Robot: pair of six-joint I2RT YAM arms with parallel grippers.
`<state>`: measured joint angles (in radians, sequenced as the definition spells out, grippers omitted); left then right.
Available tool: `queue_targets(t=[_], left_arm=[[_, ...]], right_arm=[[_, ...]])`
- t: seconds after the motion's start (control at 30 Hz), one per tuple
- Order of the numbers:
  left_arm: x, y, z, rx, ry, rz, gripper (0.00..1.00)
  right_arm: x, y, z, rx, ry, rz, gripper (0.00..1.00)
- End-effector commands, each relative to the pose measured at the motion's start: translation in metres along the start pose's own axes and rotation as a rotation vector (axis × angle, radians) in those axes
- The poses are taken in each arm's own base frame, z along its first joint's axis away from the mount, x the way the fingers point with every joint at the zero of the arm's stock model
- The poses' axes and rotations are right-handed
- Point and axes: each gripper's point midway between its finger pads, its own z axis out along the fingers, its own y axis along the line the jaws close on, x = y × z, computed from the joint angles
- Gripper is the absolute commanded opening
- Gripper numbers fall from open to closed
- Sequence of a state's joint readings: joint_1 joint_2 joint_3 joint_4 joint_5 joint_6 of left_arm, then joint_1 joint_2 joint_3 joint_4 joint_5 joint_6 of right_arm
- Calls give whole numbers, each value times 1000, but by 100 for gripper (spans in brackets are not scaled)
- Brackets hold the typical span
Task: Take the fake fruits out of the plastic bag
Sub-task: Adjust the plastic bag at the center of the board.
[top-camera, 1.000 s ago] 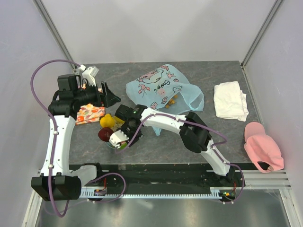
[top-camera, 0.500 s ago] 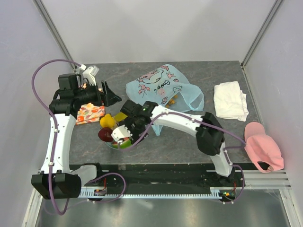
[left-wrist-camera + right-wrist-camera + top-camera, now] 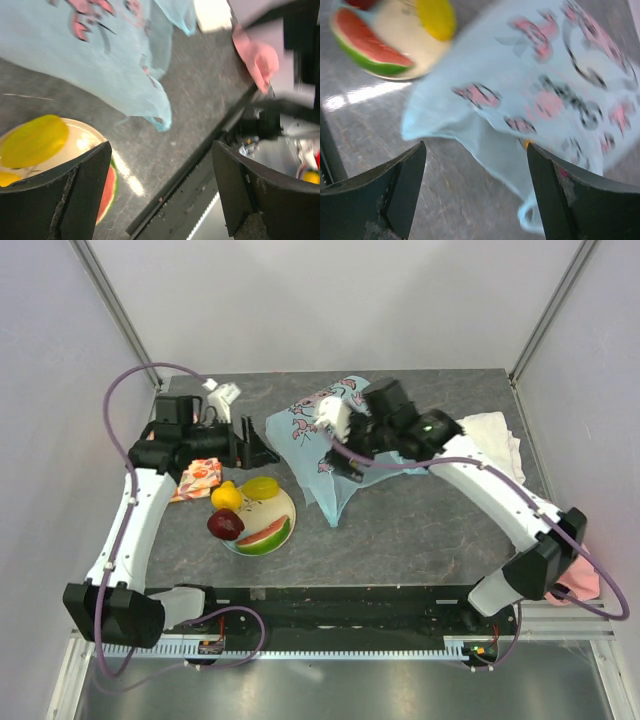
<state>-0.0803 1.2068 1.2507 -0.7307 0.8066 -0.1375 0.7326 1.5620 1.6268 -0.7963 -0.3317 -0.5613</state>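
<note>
Right end effector (image 3: pixel 475 150): hung over the plastic bag (image 3: pixel 305 440), jaws spread wide, gripped nothing. Left end effector (image 3: pixel 160 145): likewise wide open and empty, hovered beside the bag's left edge, above the desk (image 3: pixel 420 530). Bag: lay crumpled mid-desk (pink cartoon print facing up). Fake fruits outside it: lemon (image 3: pixel 227 496), apple (image 3: pixel 225 525), watermelon slice (image 3: pixel 265 537) and flat yellow piece (image 3: pixel 262 487), gathered on or against the plate (image 3: pixel 283 508), just left of the bag's lower corner.
</note>
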Motion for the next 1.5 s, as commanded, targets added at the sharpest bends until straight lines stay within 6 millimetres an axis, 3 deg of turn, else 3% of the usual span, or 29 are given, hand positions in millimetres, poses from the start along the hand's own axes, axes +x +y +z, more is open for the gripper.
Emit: queue_targets(t=[0.0, 0.17, 0.27, 0.3, 0.5, 0.63, 0.73, 0.8, 0.9, 1.0, 1.1, 1.13, 1.17, 1.2, 1.3, 1.33, 1.43, 1.47], left_arm=[[31, -16, 31, 80, 158, -13, 89], [58, -5, 61, 65, 312, -21, 89], [74, -16, 80, 105, 398, 7, 90], [81, -29, 85, 142, 427, 24, 91], [127, -34, 107, 99, 568, -18, 91], [135, -19, 127, -7, 586, -178, 91], [125, -20, 144, -3, 572, -237, 92], [120, -11, 156, -53, 556, -255, 92], [109, -9, 173, -36, 530, -252, 91], [97, -9, 187, -11, 500, -214, 79], [90, 2, 197, -45, 460, -158, 54], [89, 1, 195, -33, 461, -126, 28], [87, -1, 190, -30, 459, -109, 10], [81, -6, 182, -27, 448, -88, 2], [71, -12, 158, 5, 445, -40, 2], [57, -16, 145, 13, 400, 17, 2], [17, -3, 114, -44, 274, 109, 2], [0, 12, 103, -100, 221, 124, 2]], right_arm=[[44, -44, -25, 189, 15, 335, 86], [123, -77, -3, 202, 134, 671, 77], [155, -97, 7, 227, 195, 810, 73], [165, -103, 10, 229, 204, 849, 73], [162, -122, 21, 209, 175, 888, 74], [149, -130, 19, 210, 136, 885, 77], [138, -127, 13, 184, 102, 848, 85], [142, -123, 12, 183, 114, 847, 98], [141, -115, 14, 141, 103, 869, 98], [147, -110, 22, 120, 88, 865, 98], [148, -114, 30, 120, 70, 887, 98], [150, -118, 32, 138, 76, 906, 98], [153, -119, 37, 137, 85, 927, 98], [151, -123, 37, 140, 77, 936, 98], [148, -124, 38, 135, 66, 920, 98], [148, -127, 38, 142, 63, 912, 97], [150, -129, 44, 125, 64, 894, 95], [157, -130, 51, 124, 77, 903, 94]])
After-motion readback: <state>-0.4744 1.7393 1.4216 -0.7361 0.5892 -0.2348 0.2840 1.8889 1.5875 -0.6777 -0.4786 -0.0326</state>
